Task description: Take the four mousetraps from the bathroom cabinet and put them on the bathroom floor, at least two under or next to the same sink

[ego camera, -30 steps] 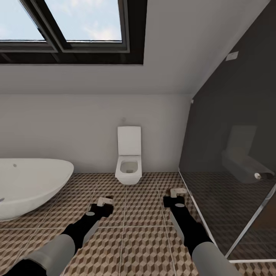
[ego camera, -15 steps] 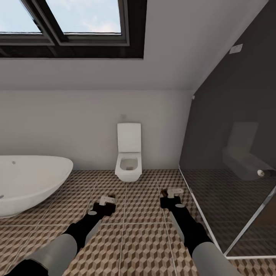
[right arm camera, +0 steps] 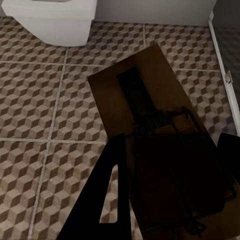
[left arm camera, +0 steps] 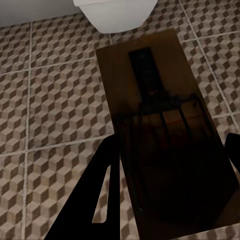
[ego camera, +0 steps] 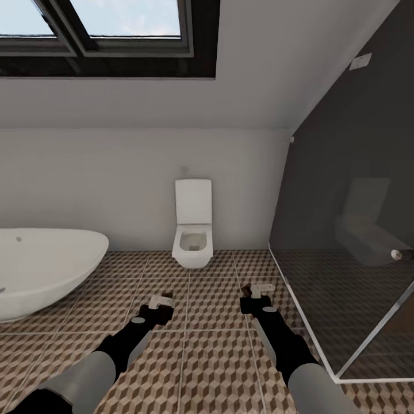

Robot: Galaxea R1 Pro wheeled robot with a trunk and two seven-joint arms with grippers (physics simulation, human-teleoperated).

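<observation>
Where gripped, flat brown wire-sprung mousetraps (left arm camera: 165, 145)

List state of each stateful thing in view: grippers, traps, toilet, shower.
left gripper: shut on a mousetrap, held above the bathroom floor
right gripper: shut on a second mousetrap, also off the floor
toilet: lid up, bowl open
bathtub: no water visible
glass shower screen: cannot tell open or closed

Brown-beige cube-patterned floor (ego camera: 213, 322), white toilet (ego camera: 192, 230) and bathtub (ego camera: 40, 270), dark brown mousetraps (left arm camera: 170, 145) (right arm camera: 165, 160), black arms.
</observation>
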